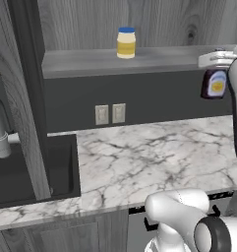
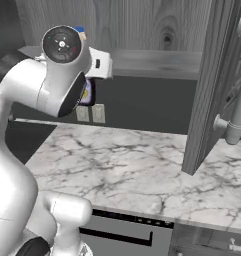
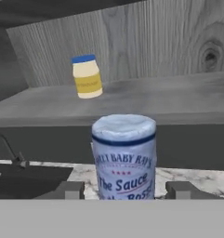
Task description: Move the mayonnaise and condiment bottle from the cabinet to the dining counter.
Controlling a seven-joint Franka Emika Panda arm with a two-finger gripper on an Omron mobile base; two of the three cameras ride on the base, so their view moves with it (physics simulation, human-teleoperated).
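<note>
The robot's gripper (image 3: 125, 190) held the condiment bottle (image 3: 124, 157) low in the middle of the hand view, its two dark finger tips standing either side of the labelled body at a middling spread, apparently closed on it. In the left base view the same bottle (image 1: 215, 83) hung at the right edge of the frame, below the front lip of the cabinet (image 1: 139, 61) shelf and clear of it, which suggests it had been drawn out of the cabinet so that it could be carried off. It hung above the marble worktop (image 1: 154, 152) without touching it.

The mayonnaise (image 1: 126, 43) stood upright on the grey shelf at the upper middle of the left base view, against the wood-grain back wall, well apart from the bottle; in the hand view the jar (image 3: 87, 76) sat at upper left, behind and above the held bottle. It looked untouched, likely left for a second trip, since the hand can take only one item at a time.

The open cabinet door (image 2: 212, 85) hung at the right of the right base view, giving the arm room to reach in.
</note>
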